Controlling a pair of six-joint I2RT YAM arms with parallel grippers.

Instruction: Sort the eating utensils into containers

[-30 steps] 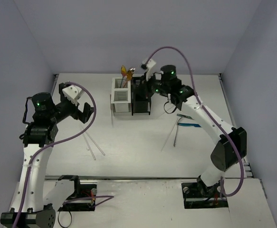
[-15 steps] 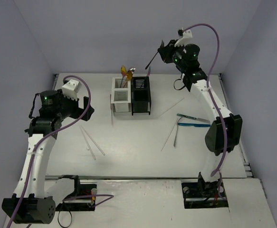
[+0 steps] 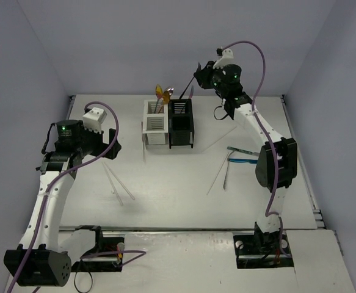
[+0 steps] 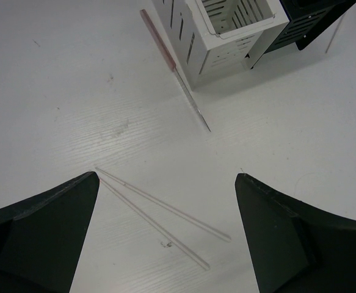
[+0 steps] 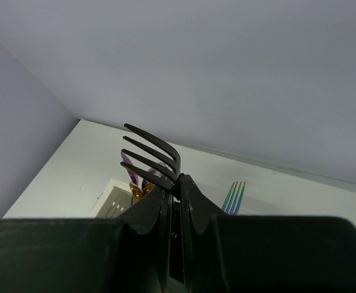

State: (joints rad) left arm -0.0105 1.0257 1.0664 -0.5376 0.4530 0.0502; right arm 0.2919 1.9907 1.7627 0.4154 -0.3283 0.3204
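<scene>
The white caddy (image 3: pixel 155 124) and black caddy (image 3: pixel 181 124) stand joined at the table's back middle. Gold and purple spoons (image 3: pixel 160 94) stand in the white caddy (image 5: pixel 112 201). My right gripper (image 3: pixel 201 72) is raised above and behind the black caddy, shut on a black fork (image 5: pixel 156 154) with its tines up. An iridescent fork (image 5: pixel 234 196) shows below it. My left gripper (image 3: pixel 112 148) is open and empty above two clear sticks (image 4: pixel 159 212), which lie between its fingers (image 4: pixel 40 235). A pink-handled knife (image 4: pixel 174 70) lies beside the white caddy (image 4: pixel 226 36).
At the right of the table lie a blue utensil (image 3: pixel 249 160), a silver one (image 3: pixel 241 149) and thin sticks (image 3: pixel 217 174). Another thin stick (image 3: pixel 224 136) lies right of the black caddy. Walls close the table on three sides.
My right gripper has moved from beside the black caddy to high behind it, with the fork in it. My left gripper has turned downward over the clear sticks.
</scene>
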